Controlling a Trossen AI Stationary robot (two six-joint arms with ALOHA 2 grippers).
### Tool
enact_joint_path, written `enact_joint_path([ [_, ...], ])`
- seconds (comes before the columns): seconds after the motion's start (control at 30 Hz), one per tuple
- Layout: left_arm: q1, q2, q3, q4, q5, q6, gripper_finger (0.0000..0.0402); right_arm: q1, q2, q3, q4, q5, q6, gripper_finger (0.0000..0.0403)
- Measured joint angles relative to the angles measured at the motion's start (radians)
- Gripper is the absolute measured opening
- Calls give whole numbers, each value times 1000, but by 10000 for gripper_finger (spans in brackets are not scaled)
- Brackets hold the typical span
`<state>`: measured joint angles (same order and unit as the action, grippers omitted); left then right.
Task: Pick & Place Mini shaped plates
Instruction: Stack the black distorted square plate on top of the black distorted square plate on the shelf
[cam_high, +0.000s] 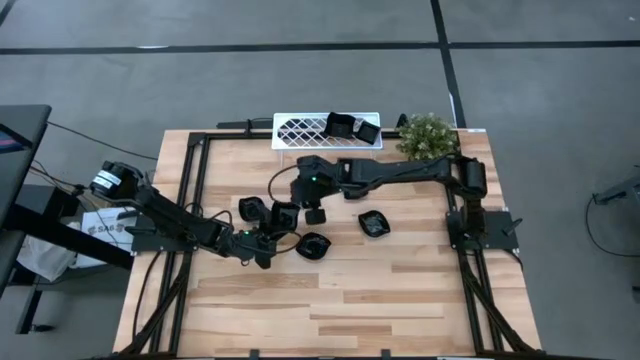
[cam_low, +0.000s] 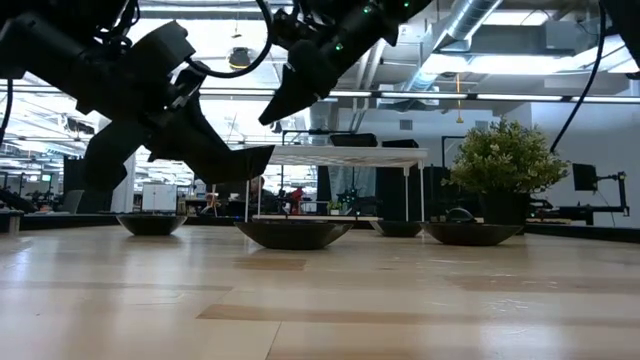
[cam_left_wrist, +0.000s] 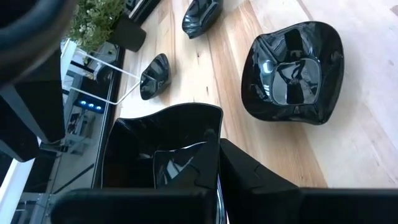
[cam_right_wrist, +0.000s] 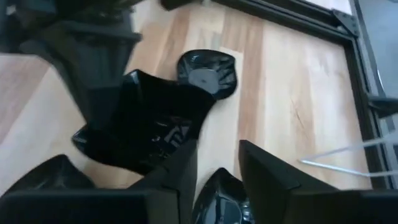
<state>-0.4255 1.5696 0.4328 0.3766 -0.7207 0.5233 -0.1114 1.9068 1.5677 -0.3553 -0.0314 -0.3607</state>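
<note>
Altogether you can count seven mini shaped plates: two in the white rack (cam_high: 312, 130), four lying on the wooden surface (cam_high: 400, 290), and one squarish plate (cam_high: 284, 215) lifted clear of it. Your left end effector (cam_high: 268, 240) is clamped on that squarish plate, its arm stretched low across from the left. Your right end effector (cam_high: 314, 210) hangs just beside it, fingers parted and empty, arm reaching in from the right.

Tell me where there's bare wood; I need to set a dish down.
The near half of the table, below the black plates, is bare, as is the strip right of them. It is crowded mid-table around the left gripper and right gripper.
</note>
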Motion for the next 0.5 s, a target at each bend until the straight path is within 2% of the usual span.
enact_joint_path([
  [0.13, 0, 0, 0, 6, -1, 0, 8, -23, 14, 2, 7, -74, 44, 155],
  [0.33, 0, 0, 0, 12, -3, 2, 12, -28, 45, 0, 4, -80, 73, 223],
  [0.5, 0, 0, 0, 16, -4, 4, 8, -28, 45, 0, 17, -79, 74, 238],
])
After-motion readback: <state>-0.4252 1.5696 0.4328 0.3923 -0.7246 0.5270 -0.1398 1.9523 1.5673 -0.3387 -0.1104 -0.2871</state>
